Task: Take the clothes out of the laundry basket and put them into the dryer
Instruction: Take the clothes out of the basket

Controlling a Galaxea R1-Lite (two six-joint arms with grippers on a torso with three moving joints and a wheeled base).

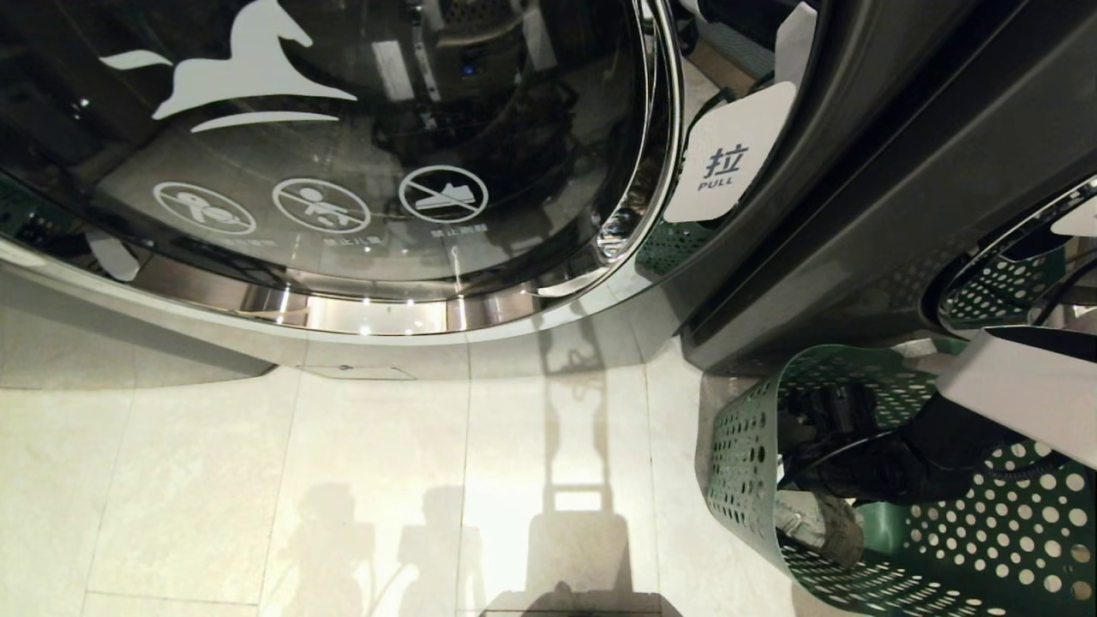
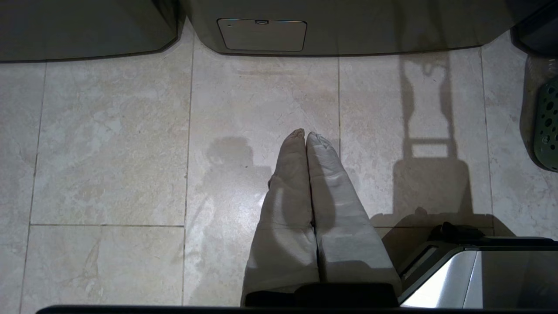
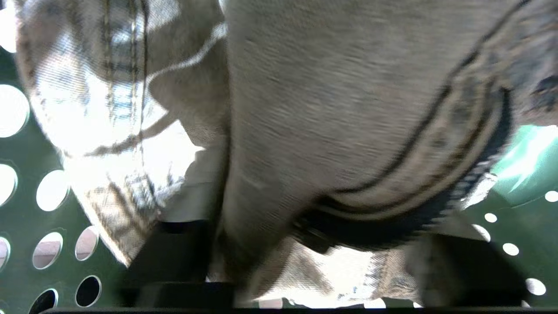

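The green laundry basket (image 1: 744, 446) stands on the floor at the lower right, and its holed wall (image 3: 26, 218) also shows in the right wrist view. My right gripper (image 1: 827, 428) reaches down inside it. Grey clothes (image 1: 818, 524) lie beneath it. Seen from the wrist, the right gripper (image 3: 314, 244) is open, with grey striped clothes (image 3: 331, 131) bulging between its two fingers and hiding the tips. The dryer's round glass door (image 1: 343, 154) fills the upper left; I cannot tell whether it is latched. My left gripper (image 2: 305, 134) hangs shut over the floor tiles, holding nothing.
A white PULL tag (image 1: 728, 167) sits beside the glass door on a dark grey machine front (image 1: 874, 197). Pale floor tiles (image 1: 343, 497) spread left of the basket. The basket's edge (image 2: 550, 131) shows in the left wrist view, beside my own base (image 2: 479, 270).
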